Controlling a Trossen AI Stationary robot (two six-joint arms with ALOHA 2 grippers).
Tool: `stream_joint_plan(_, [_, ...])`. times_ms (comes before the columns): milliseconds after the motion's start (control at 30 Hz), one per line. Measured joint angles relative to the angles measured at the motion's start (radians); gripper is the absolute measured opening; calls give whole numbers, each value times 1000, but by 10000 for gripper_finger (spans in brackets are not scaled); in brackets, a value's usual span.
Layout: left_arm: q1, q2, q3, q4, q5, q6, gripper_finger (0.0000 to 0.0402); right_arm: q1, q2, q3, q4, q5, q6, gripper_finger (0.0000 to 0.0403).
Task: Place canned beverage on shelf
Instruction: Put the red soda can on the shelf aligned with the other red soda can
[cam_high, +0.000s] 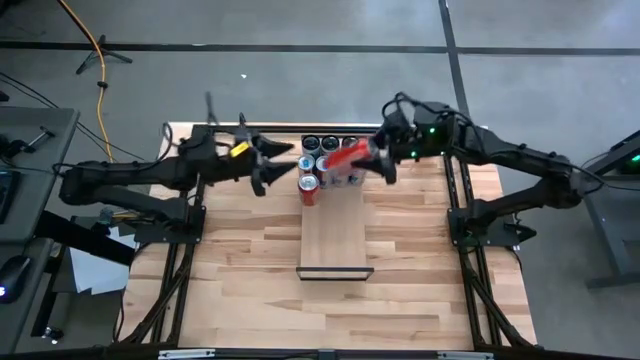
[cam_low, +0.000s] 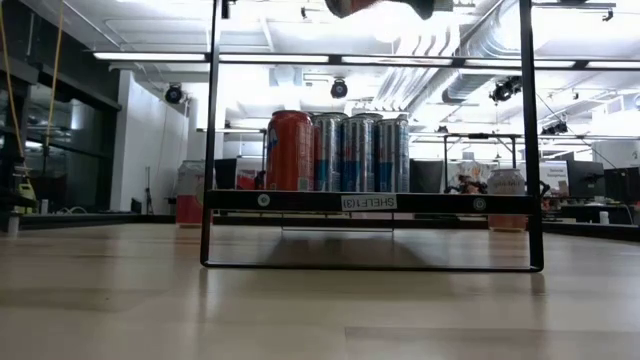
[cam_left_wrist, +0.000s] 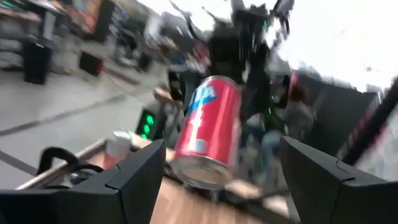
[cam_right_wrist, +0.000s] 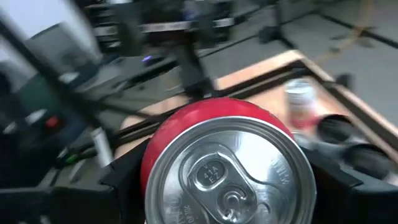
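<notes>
Grey floor with dark seams surrounds a pale wooden desk (cam_high: 250, 270) of patterned planks, with dark frames along both its sides. Across the middle of the desk stands the shelf (cam_high: 335, 240), a long narrow pale plank with thin dark metal ends; in the low view its board sits raised in that frame and bears a small label. Two dark arms reach in from either side toward the far end of the shelf. Cans (cam_low: 362, 152) stand upright in a tight cluster on that far end, silver and blue ones with a red can (cam_low: 289, 151) at their edge nearest the left arm. The right gripper (cam_high: 372, 158) is clamped around a second red can (cam_high: 350, 156), holding it tilted on its side in the air above the cluster; the right wrist view looks straight at its silver top with the pull tab. The left gripper (cam_high: 262, 172) hangs high above the level of the standing red can, its fingers spread apart and holding nothing.
</notes>
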Motion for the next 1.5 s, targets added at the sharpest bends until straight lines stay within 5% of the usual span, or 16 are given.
stream_joint_plan(300, [0,167,181,-206,127,164,276,125,70,0,13,-59,-115,284])
stream_joint_plan(700, [0,260,221,-273,401,17,276,181,164,0,20,29,-274,284])
stream_joint_plan(1167, [-3,273,219,-345,353,42,276,186,169,2,120,-36,-260,284])
stream_joint_plan(1500, [-2,285,220,-332,415,27,276,186,177,-1,166,-16,-282,284])
